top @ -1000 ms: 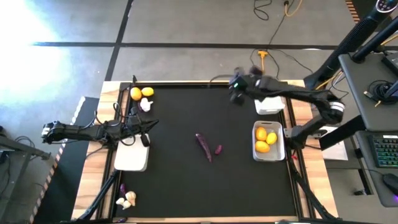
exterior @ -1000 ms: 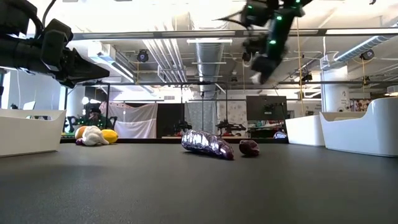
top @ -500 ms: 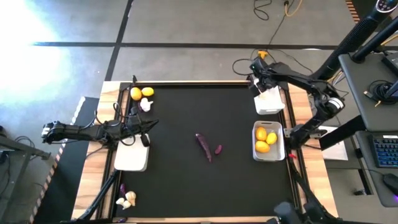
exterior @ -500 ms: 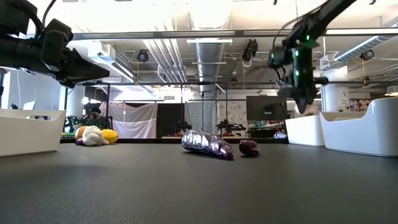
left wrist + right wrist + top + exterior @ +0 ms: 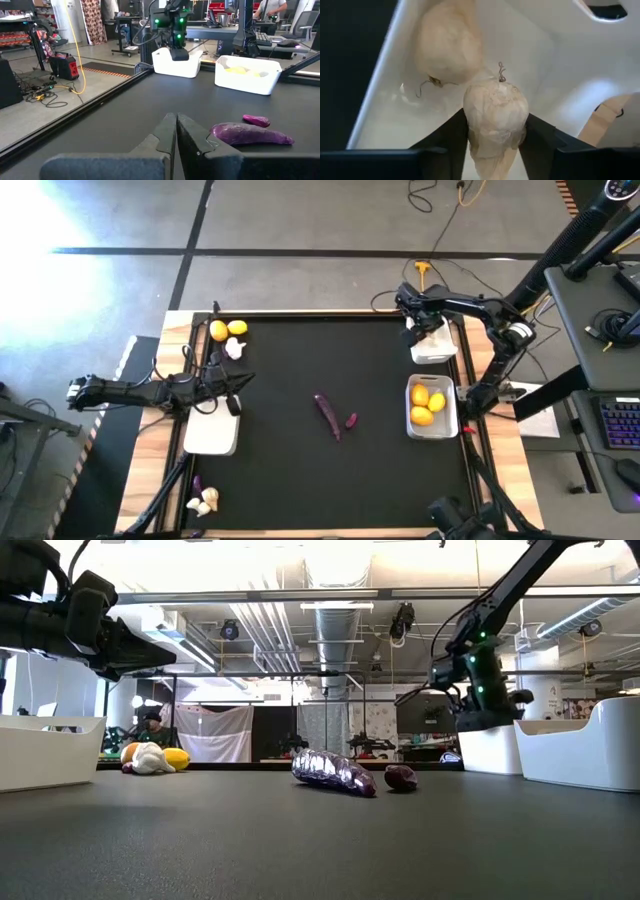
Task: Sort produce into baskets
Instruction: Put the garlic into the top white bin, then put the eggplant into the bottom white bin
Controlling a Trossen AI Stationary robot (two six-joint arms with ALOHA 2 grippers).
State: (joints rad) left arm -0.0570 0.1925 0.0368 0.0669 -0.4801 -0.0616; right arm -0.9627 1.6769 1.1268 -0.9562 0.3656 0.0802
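- A garlic bulb (image 5: 496, 119) sits pinched between the right hand's (image 5: 495, 142) fingers, just above a second bulb (image 5: 450, 42) lying in the far white basket (image 5: 435, 350).
- The left hand (image 5: 176, 131), fingers pressed together and empty, hovers over another basket (image 5: 211, 431), well apart from it.

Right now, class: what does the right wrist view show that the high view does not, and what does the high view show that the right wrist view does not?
Only the right wrist view shows a garlic bulb clamped in the right gripper, with another bulb lying in the tray below. Only the high view shows the lemons in the second tray, the purple pieces, the left gripper and loose produce at the table's edges. Both share the far white tray.
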